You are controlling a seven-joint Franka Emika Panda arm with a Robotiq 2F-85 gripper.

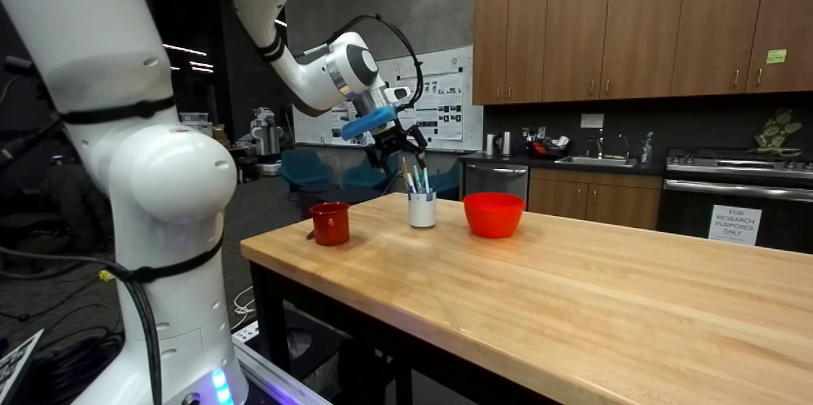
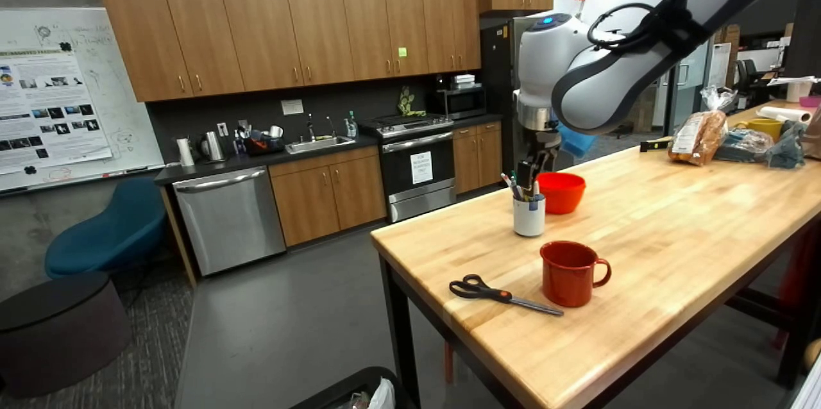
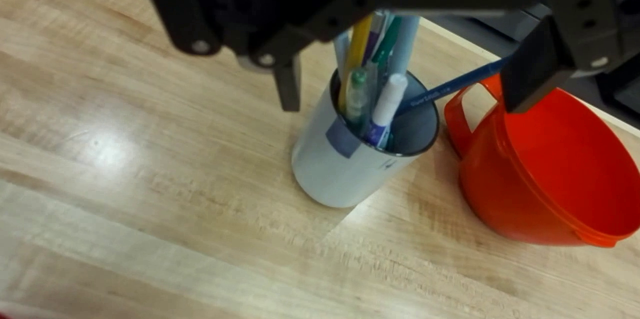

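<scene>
My gripper [image 3: 408,94] is open above a white cup [image 3: 325,174] full of pens, its two fingers well apart on either side of the pens. Nothing is gripped. From the cup rises a bunch that includes a white-capped marker [image 3: 391,99], a yellow pencil [image 3: 356,54] and a green pen [image 3: 390,41]. A blue pencil [image 3: 445,89] leans out to the right, its far end hidden behind the right finger; contact cannot be judged. The pen tops disappear behind the gripper body. In both exterior views the cup [image 1: 422,211] stands upright just below the gripper [image 2: 530,178].
Close beside the cup sits an orange-red bowl [image 3: 500,199] with a handle. A red mug [image 2: 568,275] and black-handled scissors [image 2: 490,293] lie near the wooden table's [image 2: 641,255] end. Bagged bread [image 2: 698,136] and other bags stand farther along.
</scene>
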